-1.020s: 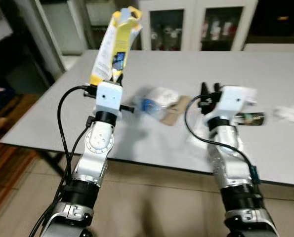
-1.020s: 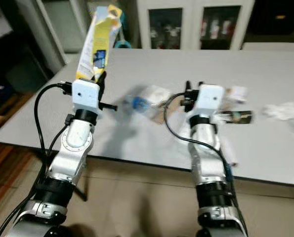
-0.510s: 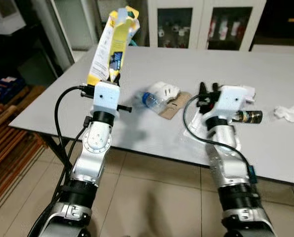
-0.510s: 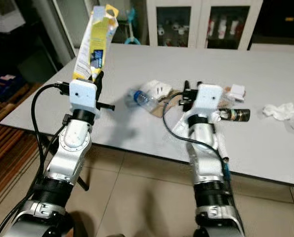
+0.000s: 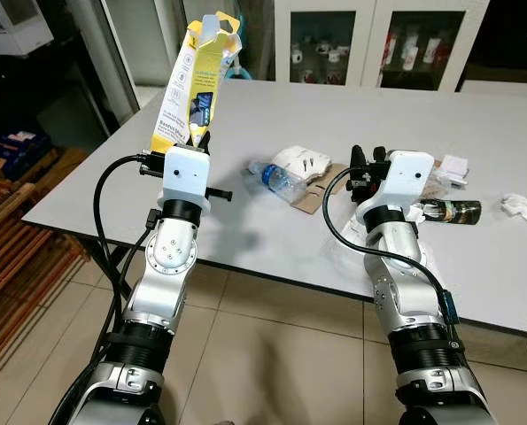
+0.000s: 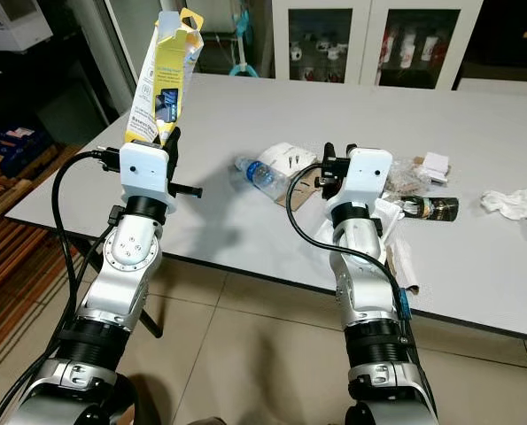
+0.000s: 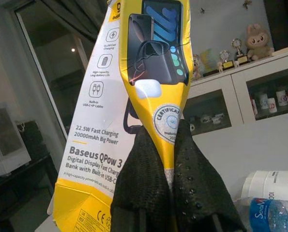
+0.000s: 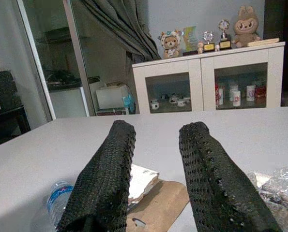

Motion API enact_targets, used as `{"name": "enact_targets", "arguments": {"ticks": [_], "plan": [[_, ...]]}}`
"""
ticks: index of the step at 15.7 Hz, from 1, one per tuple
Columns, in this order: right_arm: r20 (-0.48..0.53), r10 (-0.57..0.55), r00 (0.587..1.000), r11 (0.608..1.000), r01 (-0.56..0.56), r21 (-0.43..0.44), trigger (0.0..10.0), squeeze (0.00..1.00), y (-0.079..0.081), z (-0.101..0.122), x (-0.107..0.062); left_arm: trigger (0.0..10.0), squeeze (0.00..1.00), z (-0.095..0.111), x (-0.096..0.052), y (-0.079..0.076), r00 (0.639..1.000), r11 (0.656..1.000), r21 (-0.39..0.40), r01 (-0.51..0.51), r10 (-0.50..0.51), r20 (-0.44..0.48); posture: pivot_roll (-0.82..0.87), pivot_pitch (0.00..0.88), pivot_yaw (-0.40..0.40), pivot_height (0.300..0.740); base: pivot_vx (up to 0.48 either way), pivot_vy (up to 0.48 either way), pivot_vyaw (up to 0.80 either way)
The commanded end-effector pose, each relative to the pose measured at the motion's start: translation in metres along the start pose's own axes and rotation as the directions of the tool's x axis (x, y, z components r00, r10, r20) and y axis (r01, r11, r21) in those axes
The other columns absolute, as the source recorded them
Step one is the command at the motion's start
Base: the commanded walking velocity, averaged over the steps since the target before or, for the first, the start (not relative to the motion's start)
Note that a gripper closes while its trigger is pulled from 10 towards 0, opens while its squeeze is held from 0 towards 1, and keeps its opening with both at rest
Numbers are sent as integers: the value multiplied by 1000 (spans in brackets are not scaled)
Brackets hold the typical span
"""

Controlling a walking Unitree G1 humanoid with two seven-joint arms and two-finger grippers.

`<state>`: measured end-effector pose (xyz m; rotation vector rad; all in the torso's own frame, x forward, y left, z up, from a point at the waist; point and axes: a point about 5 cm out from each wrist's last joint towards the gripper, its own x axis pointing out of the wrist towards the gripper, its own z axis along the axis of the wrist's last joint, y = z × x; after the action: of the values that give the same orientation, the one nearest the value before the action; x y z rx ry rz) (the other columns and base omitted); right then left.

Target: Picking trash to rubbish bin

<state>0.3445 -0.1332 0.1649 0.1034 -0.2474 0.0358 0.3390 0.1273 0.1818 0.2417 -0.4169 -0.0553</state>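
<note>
Trash in hand first: a yellow power-bank box (image 7: pixel 134 96), empty-looking and torn open at its top, stands upright in the left gripper (image 5: pixel 195 142), whose two black fingers (image 7: pixel 187 188) are pressed together on the box's lower edge. The box rises tall above the white wrist housing, held clear of the grey table (image 5: pixel 272 248) near its left corner.

The right gripper (image 5: pixel 366 168) hovers well above the table with its fingers parted and nothing between them, pointing toward the litter ahead.

Beyond it lie a clear plastic bottle (image 5: pixel 278 179) on its side, a crumpled white wrapper (image 5: pixel 300 160) touching a flat brown piece of cardboard (image 5: pixel 319 186), a dark bottle (image 5: pixel 449 211) lying on its side to the right, and crumpled tissue (image 5: pixel 522 204) near the table's right edge. White cabinets (image 5: pixel 369 40) stand behind the table; wooden slats (image 5: pixel 15 257) lie on the floor to the left.

The step in hand is probably carrying the box to a bin. Because the grip is low on a tall, light carton, it could tip or slip when the robot turns; keeping the wrist level, moving slowly, and releasing only once directly above the bin opening would serve best.
</note>
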Motion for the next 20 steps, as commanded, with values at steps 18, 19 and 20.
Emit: {"name": "enact_targets", "arguments": {"ticks": [18,19,20], "plan": [[-46,24,999,1000,-25,-8,10000,0,7,33,28,10000,0,-3,0,-2,1000,1000,-4,12,-12,-12,-6,0,79,740,0,0,0],[-73,30,997,999,-32,-19,10000,0,9,32,31,10000,0,-3,0,-3,1000,1000,-4,13,-13,-13,-5,0,78,740,0,0,0],[-123,26,992,1000,-27,-9,10000,0,11,27,32,10000,0,-4,-2,-4,1000,1000,-5,17,-17,-17,-1,0,74,740,0,0,0]]}}
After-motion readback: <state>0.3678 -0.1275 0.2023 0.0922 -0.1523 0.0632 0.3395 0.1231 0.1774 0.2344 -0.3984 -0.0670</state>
